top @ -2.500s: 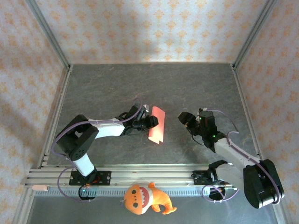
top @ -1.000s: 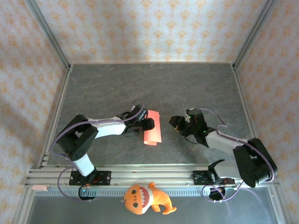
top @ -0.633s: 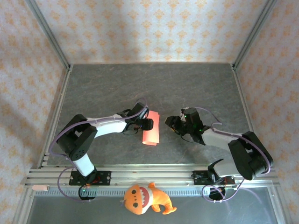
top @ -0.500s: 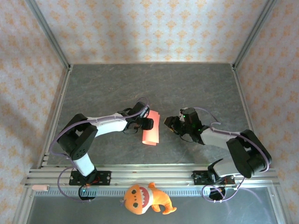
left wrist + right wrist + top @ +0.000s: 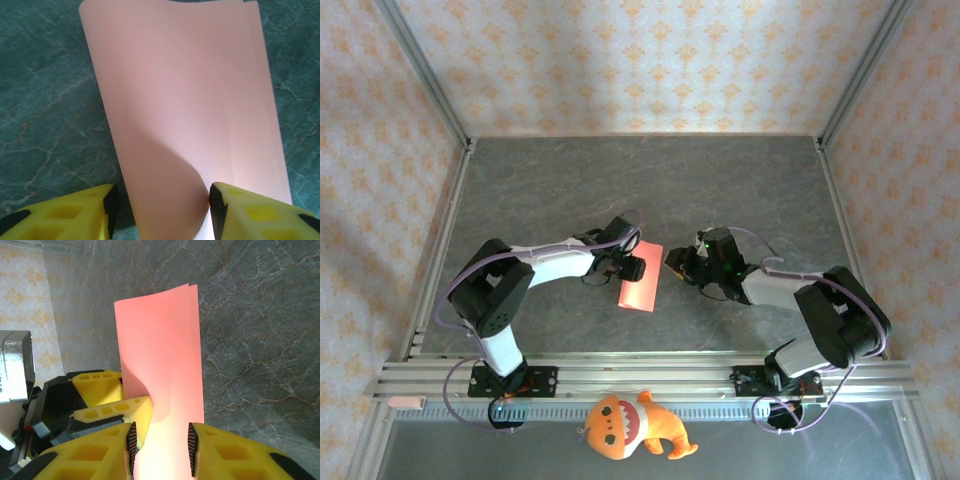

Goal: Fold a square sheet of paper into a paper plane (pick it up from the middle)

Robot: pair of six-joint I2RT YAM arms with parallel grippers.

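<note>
The square sheet of paper (image 5: 641, 281) is a red-pink folded strip lying mid-table. My left gripper (image 5: 629, 264) is at its left edge. In the left wrist view the paper (image 5: 190, 90) bulges up between the open jaws of the gripper (image 5: 161, 210); it touches the right pad, with a gap at the left pad. My right gripper (image 5: 676, 262) reaches in from the right. Its open jaws (image 5: 161, 440) straddle the paper (image 5: 160, 340), which runs under the right finger. A left-gripper finger (image 5: 122, 412) dents the paper's edge.
An orange plush toy (image 5: 630, 425) lies below the aluminium base rail (image 5: 620, 375). Patterned walls close in the dark stone table (image 5: 640, 180) on three sides, with metal posts at the back corners.
My right gripper has moved left up to the paper and its jaws have narrowed. The paper has shifted a little down and left with my left gripper.
</note>
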